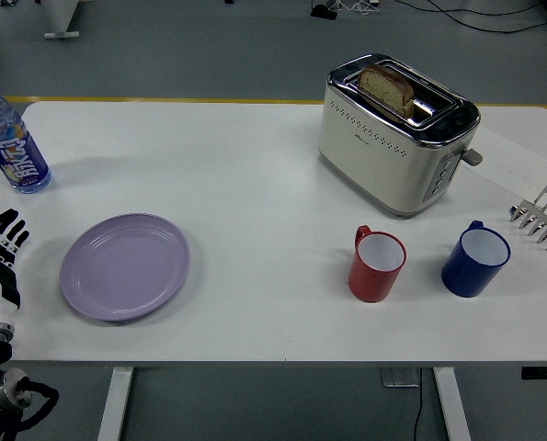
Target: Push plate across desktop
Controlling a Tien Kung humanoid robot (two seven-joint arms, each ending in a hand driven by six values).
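Observation:
A lilac plate (125, 265) lies flat on the white table (255, 184) at the front left. My left hand (4, 234) is at the picture's left edge, just left of the plate and apart from it, with its fingers relaxed and holding nothing. My right hand (536, 217) is out of view.
A water bottle (12, 140) stands behind the plate at the far left. A cream toaster (394, 135) with bread in it stands at the back right. A red mug (377, 264) and a blue mug (475, 259) stand at the front right.

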